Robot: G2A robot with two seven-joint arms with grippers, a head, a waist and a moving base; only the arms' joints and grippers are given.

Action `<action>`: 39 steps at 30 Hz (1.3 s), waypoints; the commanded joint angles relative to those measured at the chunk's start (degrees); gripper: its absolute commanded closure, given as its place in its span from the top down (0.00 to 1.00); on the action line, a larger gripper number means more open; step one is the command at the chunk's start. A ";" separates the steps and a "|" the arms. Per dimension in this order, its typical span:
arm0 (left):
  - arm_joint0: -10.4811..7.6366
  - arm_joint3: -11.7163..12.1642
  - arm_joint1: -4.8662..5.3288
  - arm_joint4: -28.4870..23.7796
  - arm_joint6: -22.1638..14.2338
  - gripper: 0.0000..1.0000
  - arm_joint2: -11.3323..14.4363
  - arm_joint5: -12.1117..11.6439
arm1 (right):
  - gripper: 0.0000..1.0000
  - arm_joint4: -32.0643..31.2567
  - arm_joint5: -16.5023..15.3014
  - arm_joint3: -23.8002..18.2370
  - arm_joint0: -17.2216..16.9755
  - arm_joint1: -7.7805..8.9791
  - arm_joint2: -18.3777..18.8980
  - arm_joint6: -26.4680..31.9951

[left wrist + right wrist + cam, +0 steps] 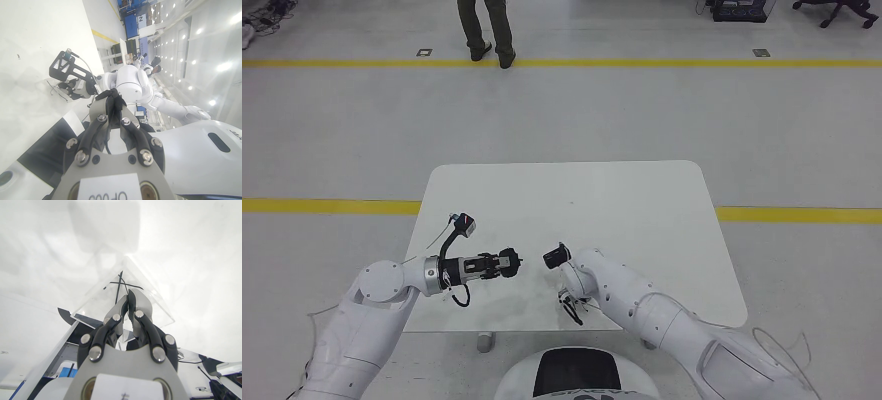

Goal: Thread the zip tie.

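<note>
My left gripper point(113, 94) hovers over the table's front left point(516, 262), pointing toward the right arm. It is shut, and a thin black zip tie point(108, 136) runs from between its pads back into the palm. My right gripper point(128, 297) points down into a clear plastic tray point(151, 306) at the table's front edge point(568, 303). It is shut on a black zip tie point(126, 288). Two more zip ties point(119, 283) lie crossed in the tray beside its tips. The left wrist view shows the right gripper point(66, 91) over the tray point(54, 89).
The white table point(642, 220) is bare apart from the tray of zip ties and a small dark speck point(572, 204) near its middle. The clear tray overhangs the front edge. A person stands far back on the floor, away from the table.
</note>
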 commanded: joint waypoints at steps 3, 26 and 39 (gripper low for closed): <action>0.00 0.00 0.00 0.00 0.00 0.00 0.00 0.00 | 0.00 -1.91 0.00 -3.39 -1.30 0.66 1.56 1.54; 0.00 0.00 0.00 0.00 0.00 0.00 0.00 0.00 | 0.00 7.05 -18.46 -28.86 -20.32 11.13 28.64 3.74; 0.00 0.00 0.00 0.00 0.00 0.00 0.00 0.00 | 0.00 22.81 -27.15 -27.89 -23.39 12.77 36.42 2.21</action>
